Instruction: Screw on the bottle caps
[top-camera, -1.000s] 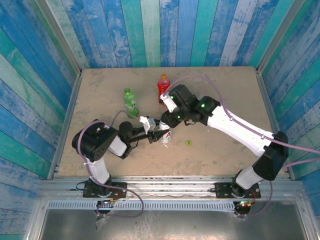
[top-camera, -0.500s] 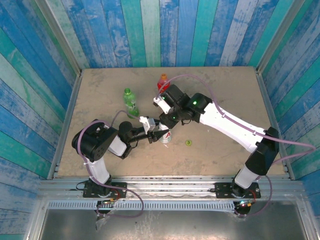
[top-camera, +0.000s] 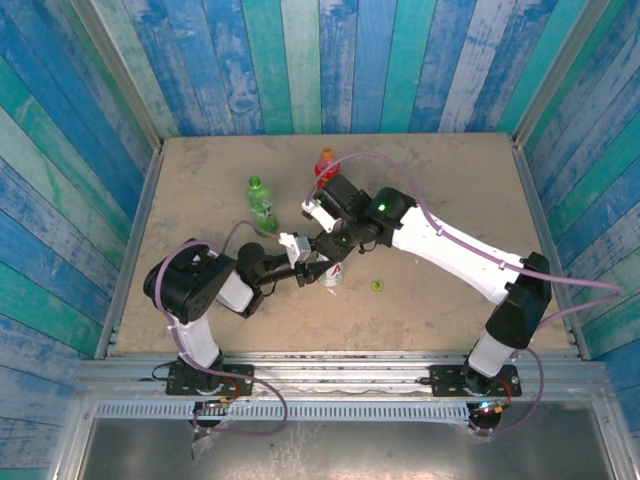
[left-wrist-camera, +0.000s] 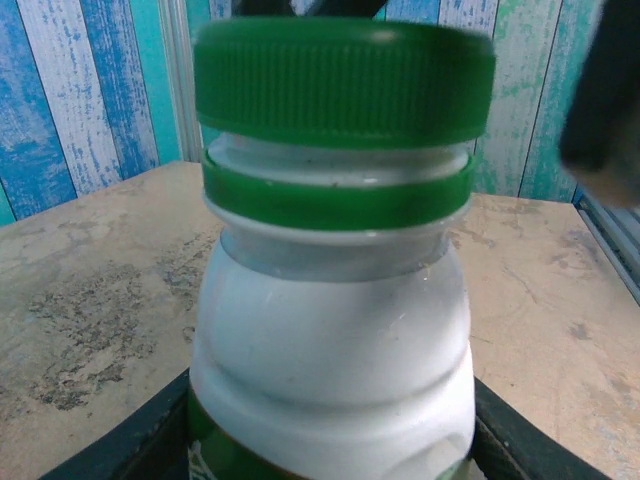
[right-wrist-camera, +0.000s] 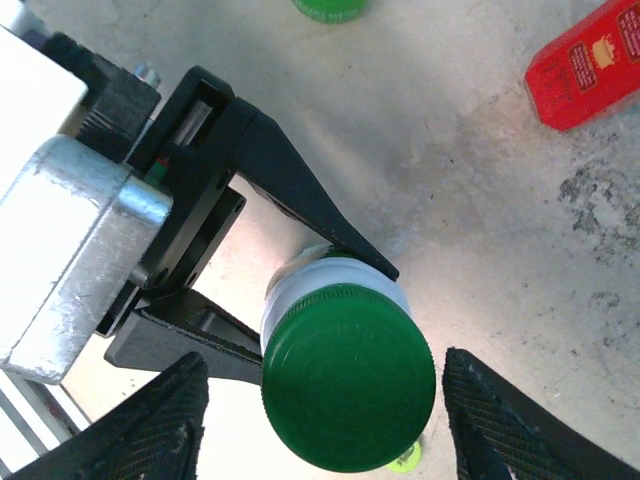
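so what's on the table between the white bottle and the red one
Nothing. The right wrist view shows only bare, stained tabletop between the white bottle and the red bottle.

Green cap (right-wrist-camera: 348, 390) sits on white bottle (right-wrist-camera: 288, 297) clamped by left gripper (right-wrist-camera: 320, 305), right gripper (right-wrist-camera: 330, 415) fingers spread either side of the cap, not touching; red bottle (right-wrist-camera: 590, 60) on table (right-wrist-camera: 480, 220) top right.

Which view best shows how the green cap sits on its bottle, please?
Left wrist: the cap is close and side-on, white neck showing beneath it. Right wrist shows its top face; in the top view the bottle is tiny.
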